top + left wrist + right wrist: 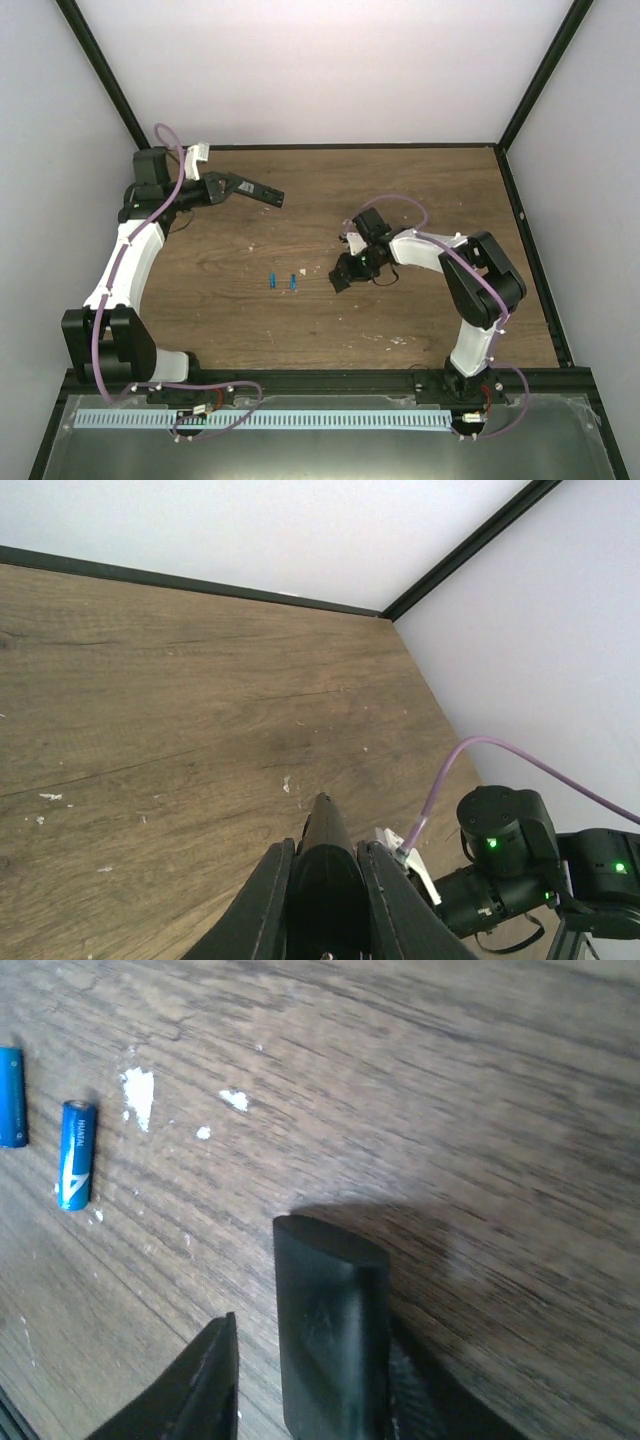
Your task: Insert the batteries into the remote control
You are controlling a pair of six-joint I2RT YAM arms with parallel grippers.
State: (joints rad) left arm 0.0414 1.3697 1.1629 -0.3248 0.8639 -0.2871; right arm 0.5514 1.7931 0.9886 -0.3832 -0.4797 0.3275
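Top external view: around the middle of the frame, the batteries point(272, 281) lie side by side on the table point(420, 190), not touching each other. The right gripper point(343, 274) is just to their right. There's a small black piece point(330, 1320) between its fingers, but honestly can't tell if it's pinched. Further up, upper left, the left gripper point(230, 185) is clamped on the remote control point(262, 192).

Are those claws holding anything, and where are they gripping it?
Left gripper clamps the remote control by one end. Right gripper has a small black piece between its fingers; whether it grips it is unclear.
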